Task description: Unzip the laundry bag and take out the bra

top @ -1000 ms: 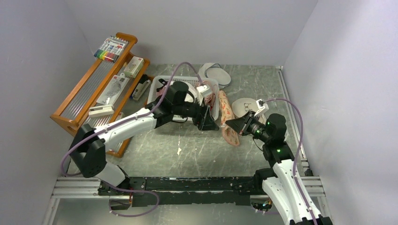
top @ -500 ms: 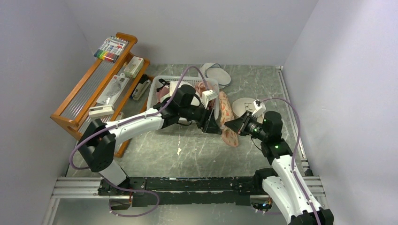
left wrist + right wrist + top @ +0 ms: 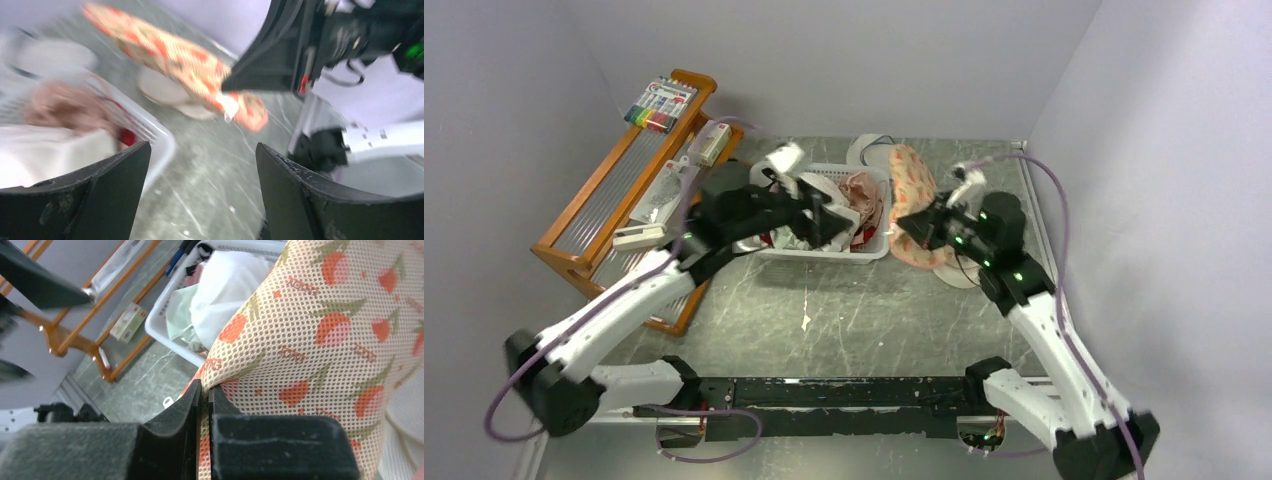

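Half a second back the left gripper (image 3: 829, 215) sat just right of the white plastic basket (image 3: 814, 252), nose to nose with the right gripper (image 3: 914, 226). It has since swung left and now hovers over the basket's middle, at the centre of the overhead view. Its fingers (image 3: 100, 195) are spread wide with nothing between them.

The right gripper has climbed toward the back wall and carried the peach-pink mesh laundry bag with orange-red flower print (image 3: 911, 175) along. The bag hung from the right gripper beside the basket's right end. Now it is lifted higher just right of the basket, one end up near the back wall, the other drooping over a white round pouch (image 3: 964, 270).

The right fingers (image 3: 175, 410) are pinched tight on the bag's edge, mesh squeezed between them. The bag is a long, slim oval. Fine holes, red blooms, green leaves and small lettering show in the right wrist view. From the left wrist it is blurred, slanting from upper left to centre.
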`<state>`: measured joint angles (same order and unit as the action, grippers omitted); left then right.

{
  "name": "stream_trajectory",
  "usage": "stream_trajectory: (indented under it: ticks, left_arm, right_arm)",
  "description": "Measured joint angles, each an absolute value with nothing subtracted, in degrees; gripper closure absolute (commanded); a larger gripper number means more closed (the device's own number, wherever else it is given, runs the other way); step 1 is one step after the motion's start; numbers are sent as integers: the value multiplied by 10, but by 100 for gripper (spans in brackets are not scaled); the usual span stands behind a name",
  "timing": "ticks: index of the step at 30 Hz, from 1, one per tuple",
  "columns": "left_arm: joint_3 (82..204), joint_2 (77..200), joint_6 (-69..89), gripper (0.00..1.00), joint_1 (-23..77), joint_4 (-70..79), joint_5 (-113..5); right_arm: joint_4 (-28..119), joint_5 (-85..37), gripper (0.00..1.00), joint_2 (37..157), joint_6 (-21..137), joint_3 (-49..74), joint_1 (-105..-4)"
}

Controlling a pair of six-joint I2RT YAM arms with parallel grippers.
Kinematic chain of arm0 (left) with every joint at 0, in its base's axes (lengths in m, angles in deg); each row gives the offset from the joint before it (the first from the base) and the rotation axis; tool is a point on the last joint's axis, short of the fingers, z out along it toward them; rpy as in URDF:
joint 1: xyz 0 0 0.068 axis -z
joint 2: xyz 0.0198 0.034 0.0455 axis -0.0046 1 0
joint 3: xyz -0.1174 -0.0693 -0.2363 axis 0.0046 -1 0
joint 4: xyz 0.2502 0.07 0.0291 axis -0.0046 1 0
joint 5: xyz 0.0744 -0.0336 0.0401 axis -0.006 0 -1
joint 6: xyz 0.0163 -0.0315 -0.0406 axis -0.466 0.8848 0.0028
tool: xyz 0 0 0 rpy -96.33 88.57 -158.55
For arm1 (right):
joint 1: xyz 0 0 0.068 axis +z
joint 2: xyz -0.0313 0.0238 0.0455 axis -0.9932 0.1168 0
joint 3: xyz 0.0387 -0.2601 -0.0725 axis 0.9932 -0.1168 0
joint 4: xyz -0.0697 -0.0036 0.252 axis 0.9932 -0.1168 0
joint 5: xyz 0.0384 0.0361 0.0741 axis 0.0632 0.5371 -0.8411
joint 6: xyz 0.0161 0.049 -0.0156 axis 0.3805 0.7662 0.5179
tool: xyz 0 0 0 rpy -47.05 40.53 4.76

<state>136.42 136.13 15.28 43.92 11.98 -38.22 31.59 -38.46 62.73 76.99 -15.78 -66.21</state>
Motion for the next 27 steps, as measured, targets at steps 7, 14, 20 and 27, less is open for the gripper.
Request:
stream_trajectory:
  ticks: [7, 14, 20, 27]
  left_arm:
    - [1327, 1172, 87, 7, 369, 75, -476]
    - [1297, 1114, 77, 8, 330, 56, -588]
    - [1297, 1157, 78, 8, 327, 66, -609]
    - [1297, 1164, 81, 8, 327, 70, -609]
  right_arm:
    - [296, -349, 100, 830, 640, -12, -410]
    - [224, -316, 99, 981, 550, 6, -217]
    - [210, -227, 75, 979, 557, -102, -226]
    - [223, -119, 100, 938, 618, -117, -237]
